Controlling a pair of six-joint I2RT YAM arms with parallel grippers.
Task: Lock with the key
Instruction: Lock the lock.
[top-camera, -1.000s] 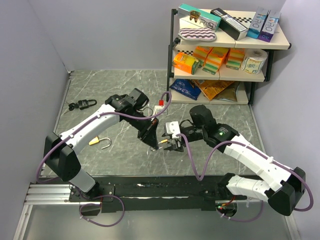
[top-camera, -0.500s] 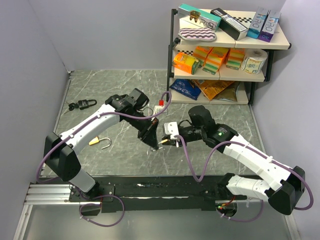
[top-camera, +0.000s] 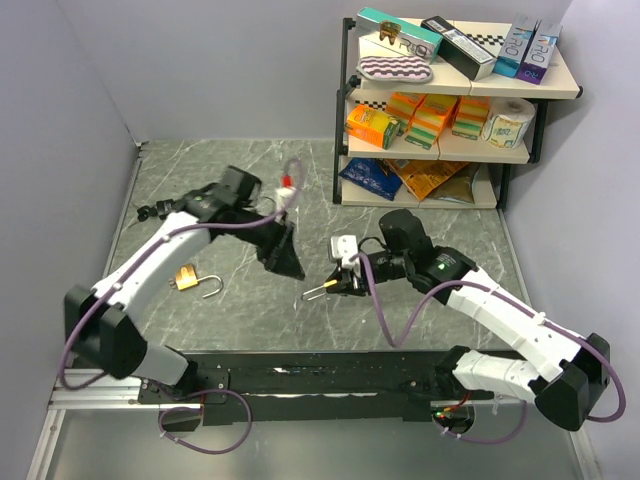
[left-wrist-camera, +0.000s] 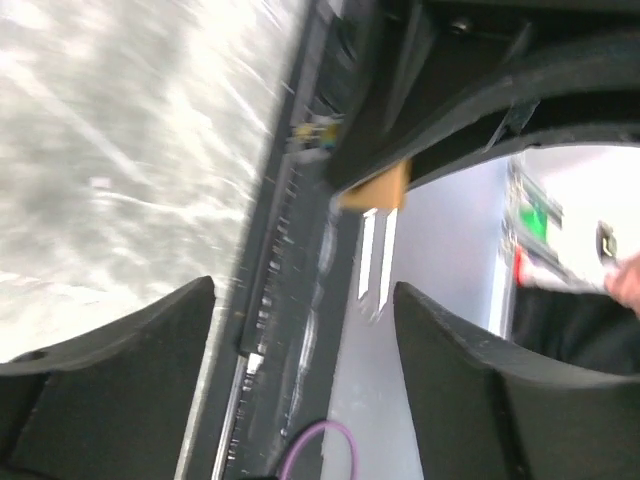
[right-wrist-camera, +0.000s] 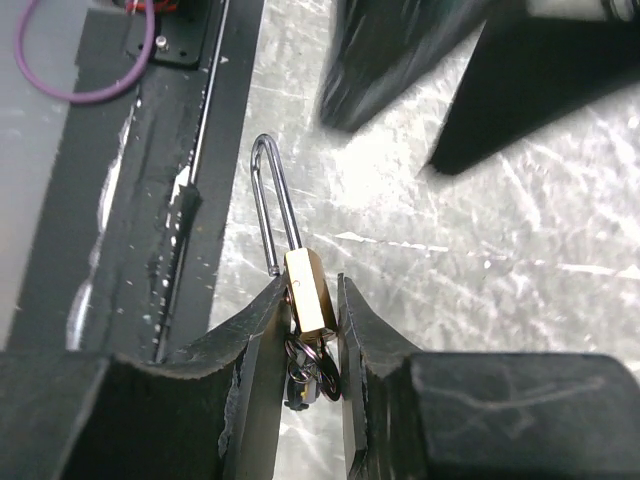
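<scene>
In the right claw (top-camera: 338, 283), closed most of the way, a small brass padlock (right-wrist-camera: 309, 292), pinched by its sides between both fingers (right-wrist-camera: 255, 350). Held over the tabletop (top-camera: 240, 170), in front of the shelf (top-camera: 349, 100) and a little to its left. Silver loop (right-wrist-camera: 272, 205) of the lock swung open, one end free, poking out past the fingertips. At the other end of the lock, tucked down between the fingers, a dark key ring (right-wrist-camera: 305, 372). Too dark in there to make out the key's shape.

Left claw (top-camera: 285, 262) farther to the left of the shelf, wide open, holding nothing, well apart from the lock. Very blurry in its own camera: its two dark fingers (left-wrist-camera: 110, 380), the right claw with the brass lock, and the table edge beyond.

Lying flat on the tabletop, far to the left of the shelf: a second brass padlock (top-camera: 187, 277), its loop open too. Behind that one, close to the left wall, a small black lock (top-camera: 165, 210).
</scene>
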